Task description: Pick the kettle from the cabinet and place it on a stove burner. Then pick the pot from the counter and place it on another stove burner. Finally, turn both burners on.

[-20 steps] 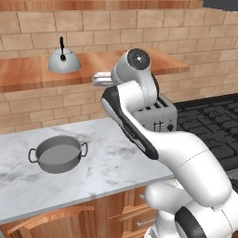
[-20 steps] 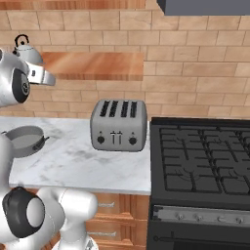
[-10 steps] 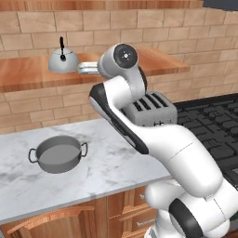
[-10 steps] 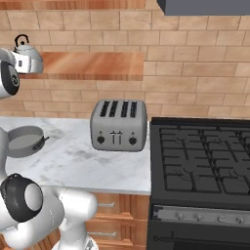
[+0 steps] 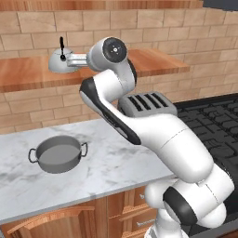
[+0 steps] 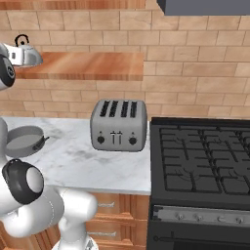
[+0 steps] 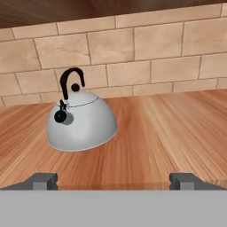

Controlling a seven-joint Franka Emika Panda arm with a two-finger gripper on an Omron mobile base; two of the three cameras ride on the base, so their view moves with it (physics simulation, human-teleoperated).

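We note the arm folded upward from the base, elbow bent over the counter (image 5: 116,162), forearm rising to the wrist at shelf height, with the gripper (image 7: 113,179) pointed left along the cabinet (image 5: 153,65) toward the kettle (image 5: 59,61). The fingertips (image 7: 44,179) stand wide apart, with nothing between them. In the hand view the kettle sits upright on the wood grain, left of centre and ahead of the fingers, apart from them, its black handle arching above the dome. The cabinet runs along a tan brick wall. Below it, the white marble counter carries the pot (image 5: 58,154) at the left and a grey four-slot toaster (image 6: 118,125) at the right, near the black cooktop and its stove burners (image 6: 205,163). The right base view gives the toaster's front controls and the full grate, while the left base view shows the pot whole, with both loop handles, and the arm's full bend.
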